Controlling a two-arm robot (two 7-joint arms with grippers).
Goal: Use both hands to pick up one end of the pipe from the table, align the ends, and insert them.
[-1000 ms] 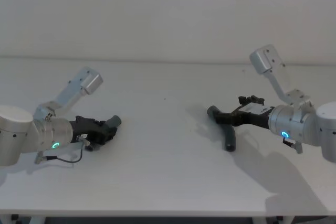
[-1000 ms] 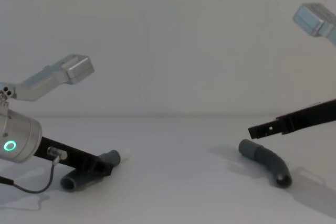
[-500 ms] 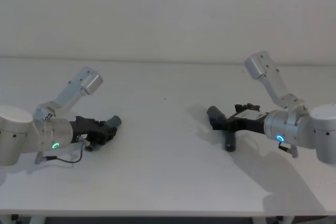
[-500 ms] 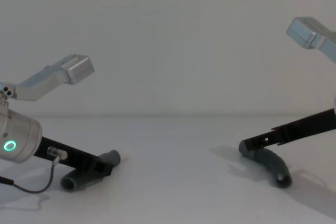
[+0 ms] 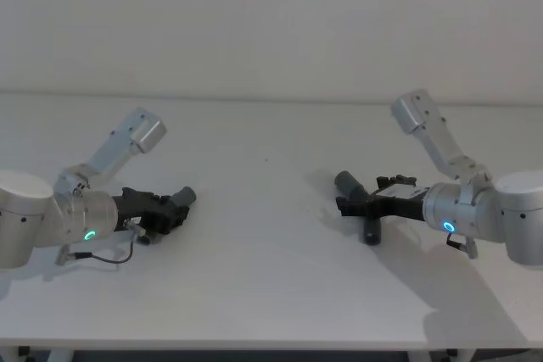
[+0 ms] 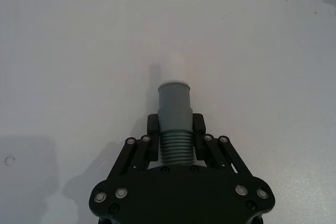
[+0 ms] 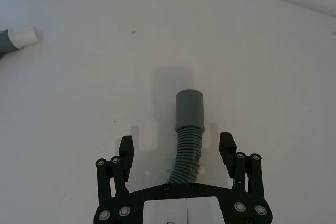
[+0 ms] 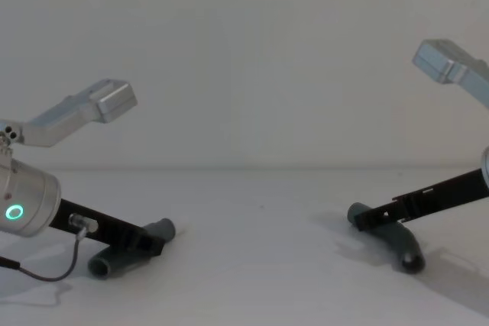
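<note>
White table (image 5: 271,294): left gripper (image 6: 175,125) clamped on left pipe piece (image 6: 174,100); right gripper (image 7: 177,142) spread astride right pipe piece (image 7: 189,108); closing judged next.

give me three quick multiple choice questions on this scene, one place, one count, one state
1. Where is the right pipe piece? A) on the table, between the open fingers of the right pincer B) in a box C) atop the other piece
2. How many pipe pieces? A) one B) two C) four
3. The left pincer is A) wide open B) shut on the left pipe piece C) pointing upward
Answers: 1 A, fingers flank it without touching; 2 B, one by each arm; 3 B, fingers clamp its ribbed section.
</note>
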